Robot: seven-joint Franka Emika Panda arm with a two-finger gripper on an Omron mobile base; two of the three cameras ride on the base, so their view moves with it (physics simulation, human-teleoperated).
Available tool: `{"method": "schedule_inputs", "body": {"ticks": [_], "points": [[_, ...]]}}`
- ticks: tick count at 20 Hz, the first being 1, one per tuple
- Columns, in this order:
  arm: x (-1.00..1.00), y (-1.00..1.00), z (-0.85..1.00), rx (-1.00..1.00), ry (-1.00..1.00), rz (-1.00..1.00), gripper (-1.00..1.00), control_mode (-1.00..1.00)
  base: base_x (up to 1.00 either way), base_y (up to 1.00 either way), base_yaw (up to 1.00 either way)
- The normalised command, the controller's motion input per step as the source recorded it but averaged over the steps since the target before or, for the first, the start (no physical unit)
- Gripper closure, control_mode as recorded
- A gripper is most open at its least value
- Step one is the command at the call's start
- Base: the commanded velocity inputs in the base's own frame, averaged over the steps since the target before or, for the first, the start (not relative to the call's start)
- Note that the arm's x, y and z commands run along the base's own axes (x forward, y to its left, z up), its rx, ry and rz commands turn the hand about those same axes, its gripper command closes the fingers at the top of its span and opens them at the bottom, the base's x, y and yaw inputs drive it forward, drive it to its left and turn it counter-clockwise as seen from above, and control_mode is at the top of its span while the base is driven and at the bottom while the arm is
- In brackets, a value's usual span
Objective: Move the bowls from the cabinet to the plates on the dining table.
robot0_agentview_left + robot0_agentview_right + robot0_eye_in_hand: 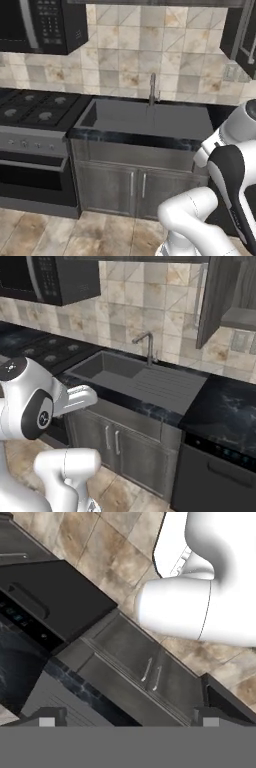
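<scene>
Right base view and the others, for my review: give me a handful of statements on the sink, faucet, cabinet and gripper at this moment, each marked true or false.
1. The sink holds a red bowl. False: its basin is bare.
2. The faucet stands at the back of the sink, against the tiled wall. True.
3. The wall cabinet to the right above the counter has a door standing open. True: a shelf shows inside.
4. The gripper is shut on a plate. False: in the hand view its fingertips stand wide apart with nothing between them.
5. A microwave hangs above the stove. True.
</scene>
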Motion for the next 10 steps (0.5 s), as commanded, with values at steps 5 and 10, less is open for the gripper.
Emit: {"method": "schedule_inputs", "body": {"ticks": [5, 10], "points": [[0.00, 0.00, 0.00, 0.00, 0.00, 0.00, -1.00, 1.00, 0.00, -0.84, -0.05], [0.00, 0.00, 0.00, 0.00, 0.00, 0.00, -1.00, 1.00, 0.00, -0.85, -0.07]]}}
